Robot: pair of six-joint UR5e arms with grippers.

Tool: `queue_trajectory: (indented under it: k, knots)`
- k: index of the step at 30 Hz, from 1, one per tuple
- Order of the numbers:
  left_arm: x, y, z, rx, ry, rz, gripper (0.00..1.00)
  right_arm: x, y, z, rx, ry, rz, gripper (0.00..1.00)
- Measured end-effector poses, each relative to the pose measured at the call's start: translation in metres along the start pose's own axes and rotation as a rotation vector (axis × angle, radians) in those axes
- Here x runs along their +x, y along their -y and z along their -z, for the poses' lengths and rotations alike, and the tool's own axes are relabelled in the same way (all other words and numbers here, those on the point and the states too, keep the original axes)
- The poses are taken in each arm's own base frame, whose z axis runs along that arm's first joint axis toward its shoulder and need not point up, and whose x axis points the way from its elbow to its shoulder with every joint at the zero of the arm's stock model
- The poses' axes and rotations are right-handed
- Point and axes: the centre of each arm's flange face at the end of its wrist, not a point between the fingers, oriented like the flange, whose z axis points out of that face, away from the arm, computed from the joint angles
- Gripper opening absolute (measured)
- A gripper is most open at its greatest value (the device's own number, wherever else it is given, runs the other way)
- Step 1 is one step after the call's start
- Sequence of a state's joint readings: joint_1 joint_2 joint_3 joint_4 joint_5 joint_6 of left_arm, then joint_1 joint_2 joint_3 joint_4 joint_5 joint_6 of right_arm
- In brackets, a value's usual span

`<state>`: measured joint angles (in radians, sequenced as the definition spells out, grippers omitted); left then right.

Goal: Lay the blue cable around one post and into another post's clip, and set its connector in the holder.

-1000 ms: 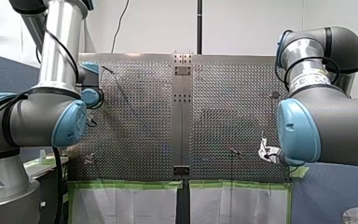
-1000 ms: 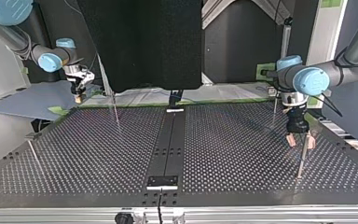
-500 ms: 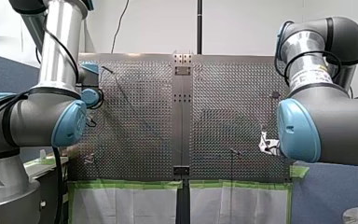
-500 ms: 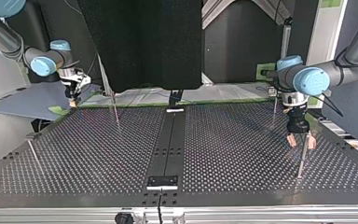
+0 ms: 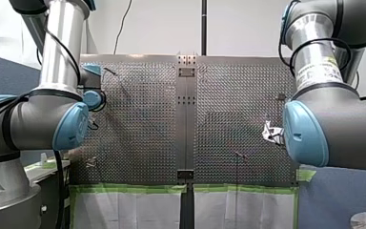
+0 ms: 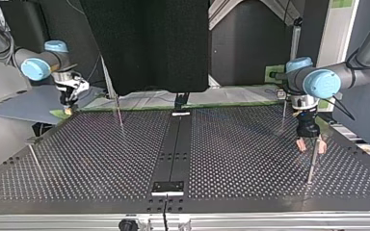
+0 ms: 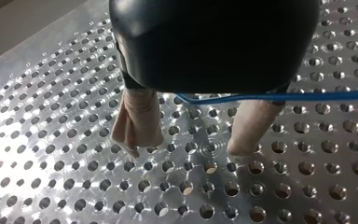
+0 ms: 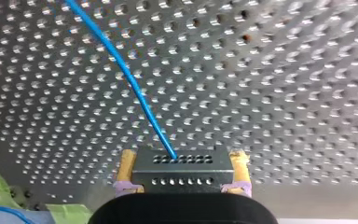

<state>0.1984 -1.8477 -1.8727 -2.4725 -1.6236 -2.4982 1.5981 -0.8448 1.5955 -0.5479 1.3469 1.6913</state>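
Since a second ago my right end effector (image 8: 182,161) has carried the connector (image 8: 182,175) toward the top view's left edge, yellow pads clamped on its sides. The blue cable (image 8: 130,88) trails from it over the tabletop (image 6: 101,154). My left end effector (image 7: 189,148) hangs spread near a post (image 6: 312,163), with the blue cable crossing at its finger roots. I'd take up slack slowly, keeping the line low for routing.

blue cable (image 8: 135,91) runs out of frame ahead of connector (image 8: 182,170); connector's rear hidden behind my right claw (image 8: 182,161). Top view: cable too thin to trace.
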Motion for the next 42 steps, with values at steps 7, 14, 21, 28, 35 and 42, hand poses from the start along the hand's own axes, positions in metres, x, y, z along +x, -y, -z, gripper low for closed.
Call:
queue_trajectory:
  k: [7, 14, 21, 28, 35, 42]
  knots:
    - [-0.001, -0.001, 0.0, -0.001, 0.0, 0.006, 1.0, 0.035, 0.012, 0.015, -0.026, -0.006, -0.015, 0.0]
    - [-0.001, 0.0, -0.001, 0.004, 0.001, 0.027, 1.0, 0.075, 0.028, 0.033, -0.035, -0.011, -0.01, 0.0]
    - [-0.001, 0.0, -0.001, 0.005, 0.0, 0.027, 1.0, 0.117, 0.051, 0.047, 0.025, -0.065, 0.008, 0.0]
    - [-0.001, 0.0, -0.001, 0.005, 0.0, 0.029, 1.0, 0.161, 0.071, 0.061, 0.092, -0.149, 0.003, 0.0]
    - [-0.002, -0.001, -0.001, 0.005, 0.001, 0.031, 1.0, 0.197, 0.079, 0.082, 0.093, -0.185, 0.014, 0.0]
    - [-0.002, -0.001, -0.001, 0.004, 0.001, 0.033, 1.0, 0.204, 0.074, 0.097, 0.075, -0.211, 0.009, 0.0]
